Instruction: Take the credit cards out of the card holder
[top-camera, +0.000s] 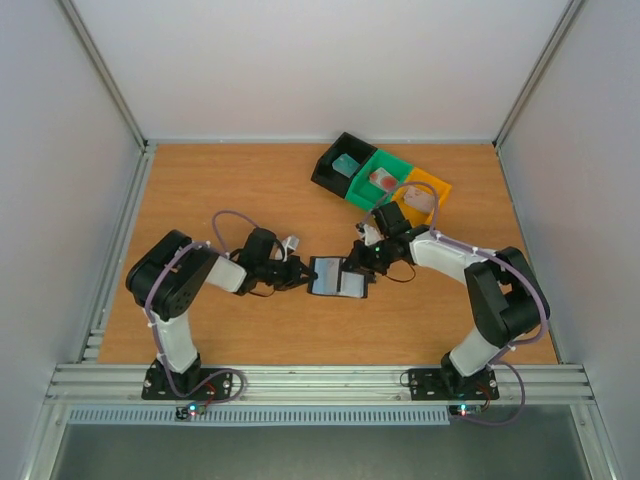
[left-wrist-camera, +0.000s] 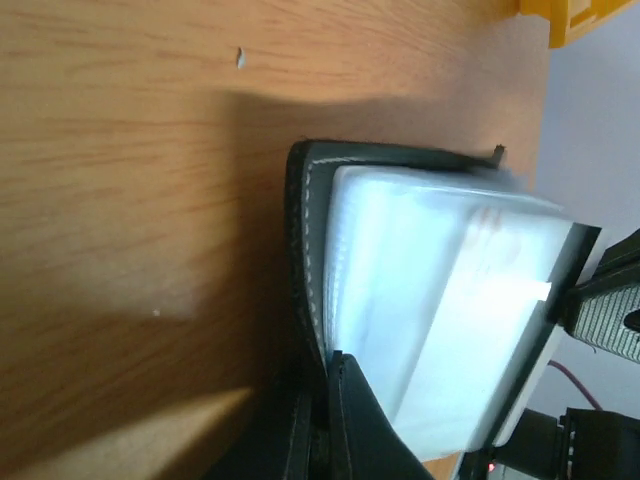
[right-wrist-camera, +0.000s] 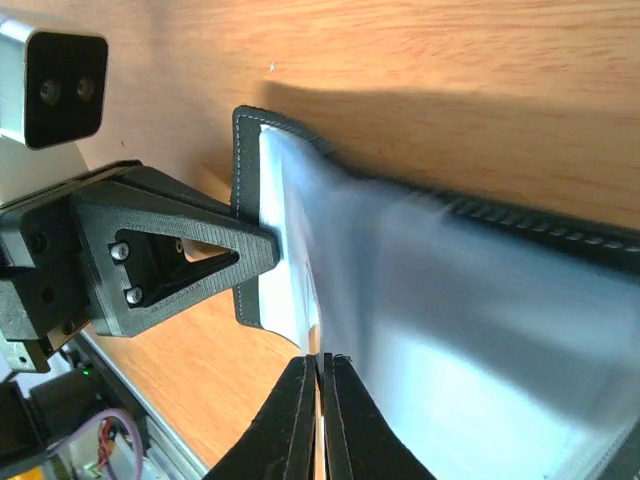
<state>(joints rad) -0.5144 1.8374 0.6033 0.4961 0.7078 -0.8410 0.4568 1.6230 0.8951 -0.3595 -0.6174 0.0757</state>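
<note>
The card holder (top-camera: 337, 277) lies open on the table between my two grippers, black outside with pale blue-grey pockets. My left gripper (top-camera: 305, 272) is shut on its left edge; the left wrist view shows the fingers (left-wrist-camera: 335, 365) pinching the black cover of the holder (left-wrist-camera: 430, 300). My right gripper (top-camera: 362, 265) is shut on a thin pocket leaf of the holder (right-wrist-camera: 450, 300), with its tips (right-wrist-camera: 322, 362) at the leaf's edge. A teal-blue card (top-camera: 347, 164), a red/pink card (top-camera: 382, 180) and a whitish card (top-camera: 420, 198) lie in the trays. I cannot tell whether any card is in the pockets.
A black tray (top-camera: 330, 172), a green tray (top-camera: 370, 195) and an orange tray (top-camera: 440, 190) stand in a row at the back right. The orange tray's corner (left-wrist-camera: 575, 20) shows in the left wrist view. A metal rail (top-camera: 320, 380) runs along the near edge.
</note>
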